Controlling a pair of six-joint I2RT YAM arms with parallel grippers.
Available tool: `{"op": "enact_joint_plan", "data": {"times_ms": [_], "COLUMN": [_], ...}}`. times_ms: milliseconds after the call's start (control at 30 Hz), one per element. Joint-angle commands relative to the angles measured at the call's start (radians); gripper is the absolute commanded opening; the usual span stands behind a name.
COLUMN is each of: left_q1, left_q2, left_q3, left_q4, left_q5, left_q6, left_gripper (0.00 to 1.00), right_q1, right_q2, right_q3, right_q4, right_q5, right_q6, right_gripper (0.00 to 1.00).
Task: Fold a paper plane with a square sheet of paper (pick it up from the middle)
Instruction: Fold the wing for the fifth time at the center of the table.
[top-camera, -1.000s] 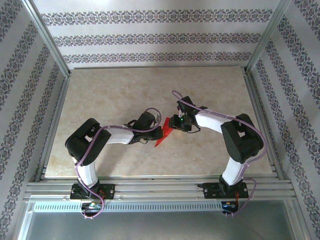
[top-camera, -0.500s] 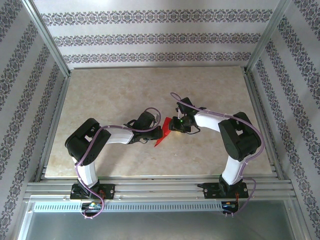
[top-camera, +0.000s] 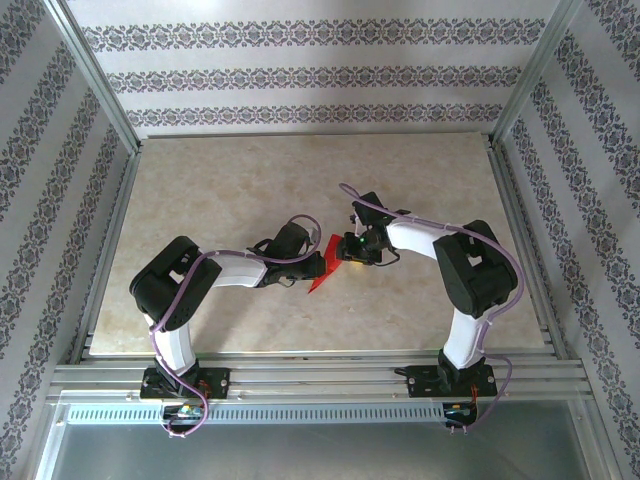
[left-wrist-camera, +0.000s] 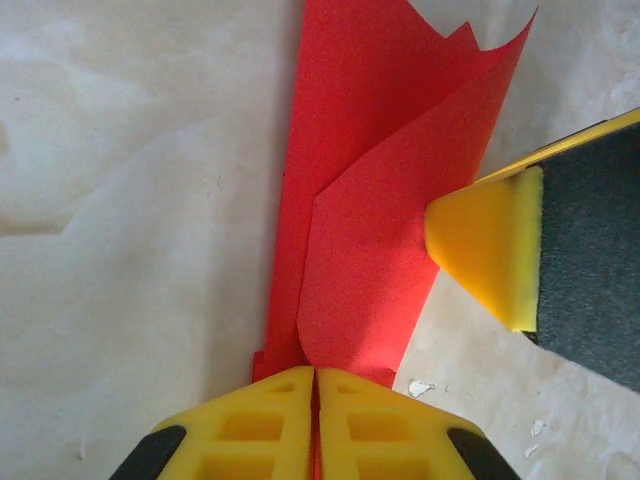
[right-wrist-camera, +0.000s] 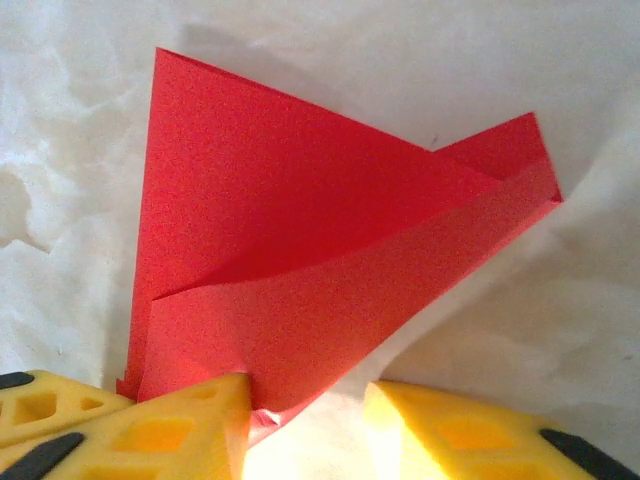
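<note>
Beige marbled table (top-camera: 220, 190) inside wallpapered walls (top-camera: 300, 75); the sheet of paper (left-wrist-camera: 360, 230), part-folded into a narrow wedge with loose flaps, lies mid-table between the arms. The left gripper (left-wrist-camera: 316, 378) is clenched on its near end, and the right gripper (right-wrist-camera: 305, 392) has its jaws parted at the flap's edge. Judged mid-crease: next, the right must press the raised flap flat without tugging it free, and the left fingers close alongside crowd that move.

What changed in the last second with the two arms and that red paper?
The right gripper edged slightly toward the left gripper; it is open, at the edge of the folded red paper. The left gripper stayed put, clamped on the paper's end, and the paper hardly shifted.
</note>
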Motion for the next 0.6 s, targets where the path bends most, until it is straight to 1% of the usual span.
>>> {"op": "enact_joint_plan", "data": {"times_ms": [0,100,200,400,567], "left_q1": [0.012,0.013,0.015,0.02,0.029], "left_q2": [0.017,0.018,0.018,0.019,-0.003], "left_q3": [-0.011,-0.01,-0.011,-0.01,-0.007], "left_q4": [-0.012,-0.01,-0.009,-0.008,-0.013], "left_q5": [0.014,0.019,0.022,0.037,0.053], "left_q6": [-0.013,-0.015,-0.015,-0.019,-0.035], "left_gripper": [0.12,0.14,0.15,0.17,0.2], "right_q1": [0.021,0.025,0.028,0.031,0.029], "right_q2": [0.084,0.095,0.106,0.133,0.133], "right_q3": [-0.018,-0.01,-0.003,0.009,0.006], "right_q4": [-0.046,-0.058,-0.075,-0.099,-0.091], "right_q5": [0.083,0.095,0.112,0.134,0.125], "right_q6": [-0.019,-0.013,-0.008,0.003,0.009], "right_gripper": [0.49,0.55,0.57,0.58,0.58]}}
